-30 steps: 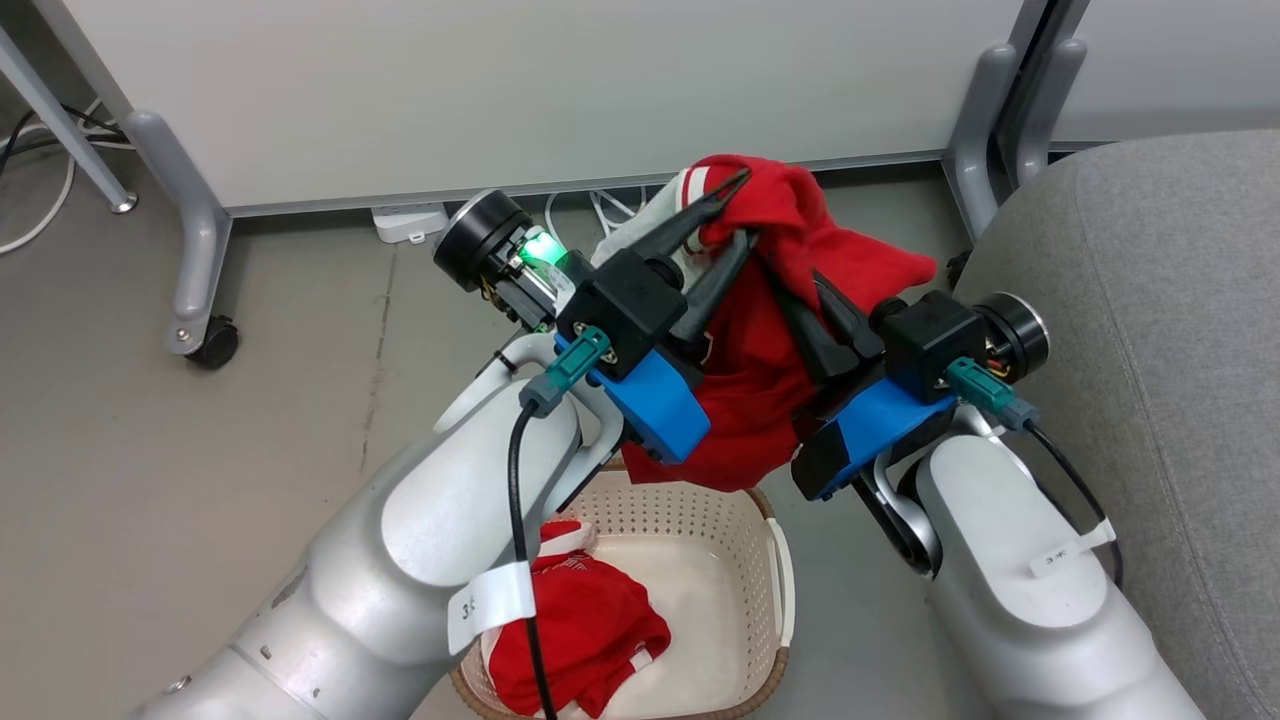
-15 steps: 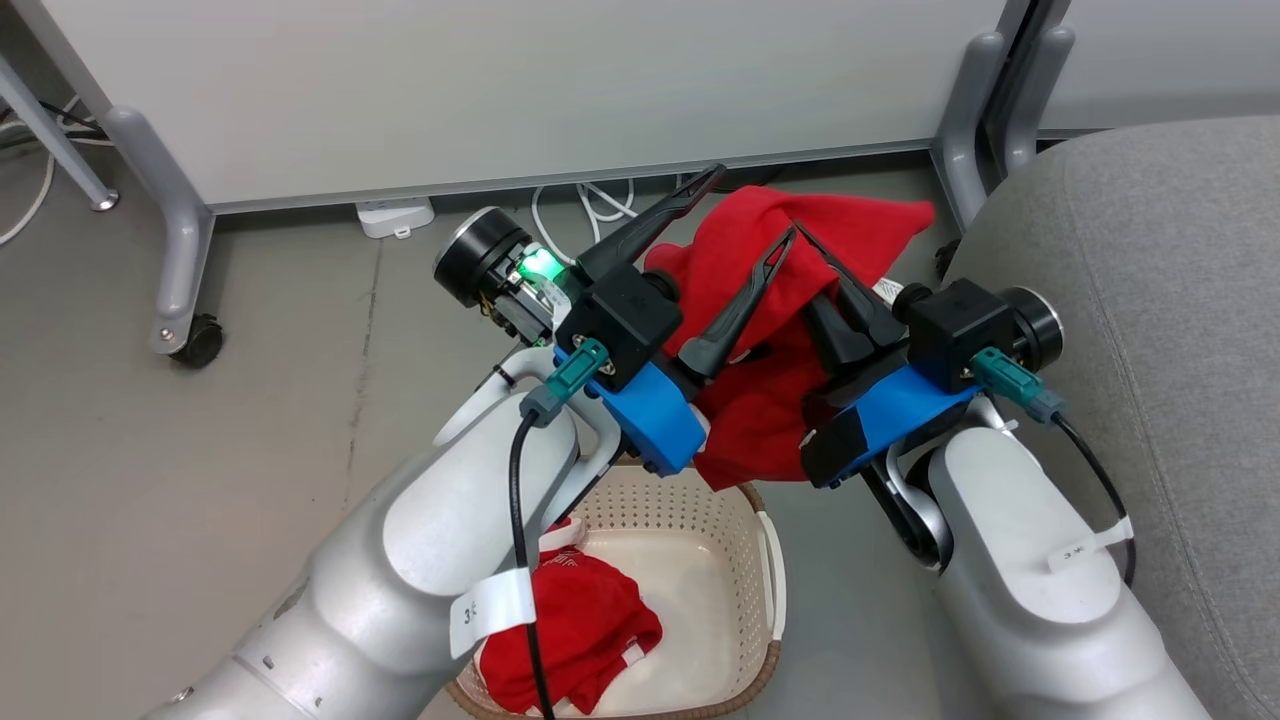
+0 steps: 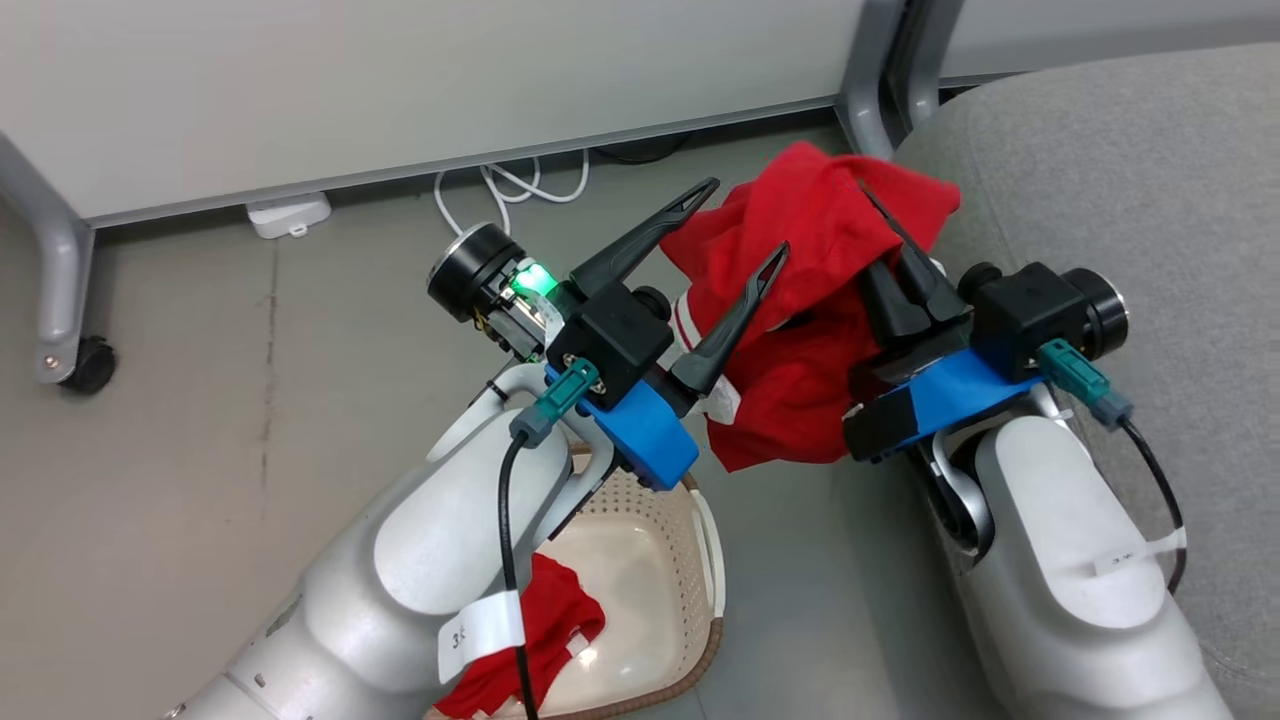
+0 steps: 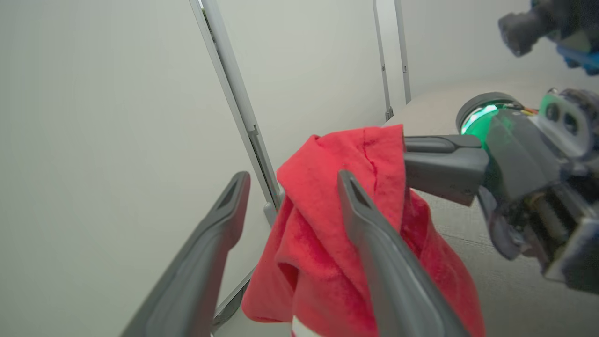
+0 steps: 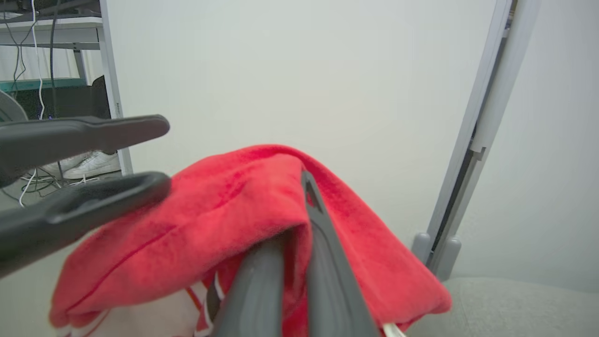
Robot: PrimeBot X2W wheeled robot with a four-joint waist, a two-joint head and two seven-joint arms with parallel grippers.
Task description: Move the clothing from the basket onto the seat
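Red soft cloth, one striped garment (image 3: 815,330) of the clothing, hangs in the air from the right gripper (image 3: 872,200), whose two dark fingers are pinched together on a fold near its top; the left gripper (image 3: 745,217) stands wide apart and holds nothing, with one finger lying just in front of the cloth, and I cannot tell whether it touches; the garment's upper corner reaches the near edge of the grey sofa seat (image 3: 1100,170), while its bulk dangles over the floor (image 3: 250,400) beside that edge; the second red garment (image 3: 535,630) lies in the cream perforated basket (image 3: 672,530), partly hidden by the left forearm (image 3: 430,570). The step in hand looks to be the carry to the seat by the right arm alone; to do it well, I judge that the left gripper should draw clear first so that loose cloth cannot snag; the right arm should travel well over the cushion, high enough for the hanging hem to clear the rounded edge, and lower before letting go, since a release at the brink would likely let the cloth slide off.
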